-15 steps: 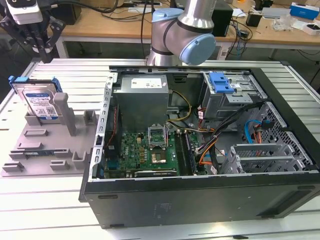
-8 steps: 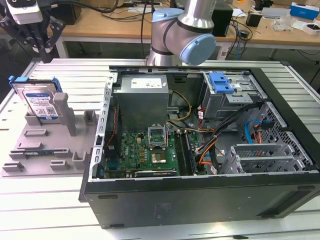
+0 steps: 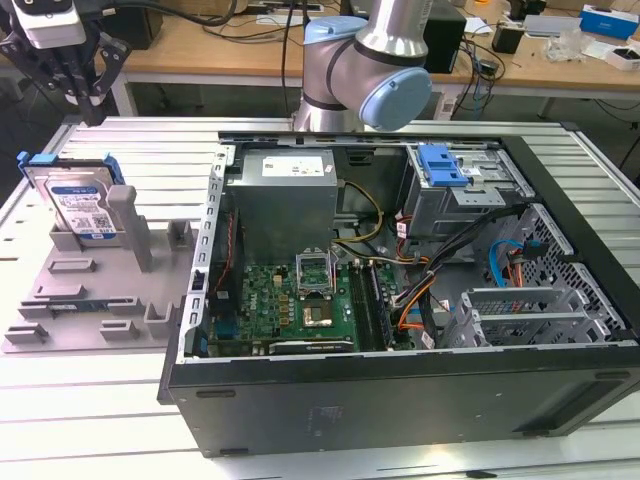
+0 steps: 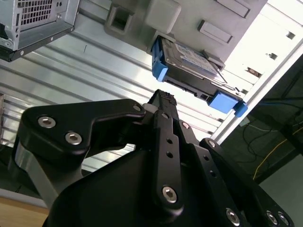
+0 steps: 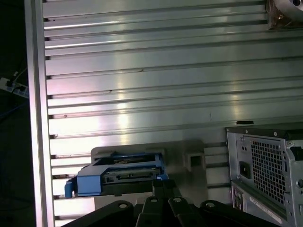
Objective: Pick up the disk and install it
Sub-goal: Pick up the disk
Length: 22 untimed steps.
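The disk (image 3: 80,200) stands on edge in a slot of the grey holder (image 3: 90,290), at the exterior view's left. It is a silver drive with a blue-and-white label in a bright blue carrier frame. My gripper (image 3: 92,105) hangs above and behind the disk, apart from it, with its black fingers together and nothing between them. In both wrist views the disk (image 4: 189,61) (image 5: 118,177) lies just beyond the shut fingertips (image 4: 163,98).
The open computer case (image 3: 400,280) lies on the slatted metal table (image 3: 120,420) to the exterior view's right of the holder. Inside it, a grey drive cage carries a fixed blue bracket (image 3: 440,165). A wooden bench with cables runs along the back.
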Available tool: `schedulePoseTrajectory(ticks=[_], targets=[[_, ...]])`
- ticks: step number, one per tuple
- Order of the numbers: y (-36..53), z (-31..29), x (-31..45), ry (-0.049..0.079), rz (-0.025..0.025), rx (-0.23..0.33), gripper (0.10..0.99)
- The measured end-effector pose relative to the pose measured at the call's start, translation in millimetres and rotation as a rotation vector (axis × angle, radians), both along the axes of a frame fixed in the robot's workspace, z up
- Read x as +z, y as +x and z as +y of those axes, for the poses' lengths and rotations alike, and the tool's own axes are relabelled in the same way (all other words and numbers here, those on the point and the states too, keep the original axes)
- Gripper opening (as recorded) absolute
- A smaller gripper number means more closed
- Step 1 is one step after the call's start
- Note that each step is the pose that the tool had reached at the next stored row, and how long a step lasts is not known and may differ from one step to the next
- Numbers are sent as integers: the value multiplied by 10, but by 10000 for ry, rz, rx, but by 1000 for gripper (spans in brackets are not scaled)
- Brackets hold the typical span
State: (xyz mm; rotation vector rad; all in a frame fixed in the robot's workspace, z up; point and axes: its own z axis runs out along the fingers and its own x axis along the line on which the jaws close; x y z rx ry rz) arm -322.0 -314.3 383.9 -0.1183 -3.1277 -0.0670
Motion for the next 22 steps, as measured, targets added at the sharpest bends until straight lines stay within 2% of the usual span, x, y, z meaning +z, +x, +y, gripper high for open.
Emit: schedulePoseTrajectory(ticks=[2,9,12,14,22], targets=[[0,0,0,0,0,93,106],[0,0,-30,0,0,1560,106],[0,0,-44,0,0,3069,106],[0,0,-45,0,0,3696,106],[0,0,-48,0,0,5402,106]])
